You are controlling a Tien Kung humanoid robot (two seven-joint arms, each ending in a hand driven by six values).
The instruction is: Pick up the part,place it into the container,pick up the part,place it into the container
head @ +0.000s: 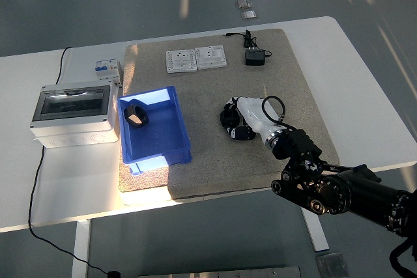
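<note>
A black part [227, 119] lies on the tan mat [215, 154] to the right of the blue container [159, 144]. My right hand [234, 124], white with black fingers, reaches in from the lower right. Its fingers are curled around this part, which sits at mat level and is partly hidden by them. A second black part [135, 115] with a pale face lies inside the container, near its far left corner. My left arm is out of view.
A grey electrical box [70, 112] with a clear lid stands left of the container. A small circuit breaker [107, 68] is behind it. Two white socket panels [195, 59] and a black adapter [254, 56] with its cable lie at the mat's far side.
</note>
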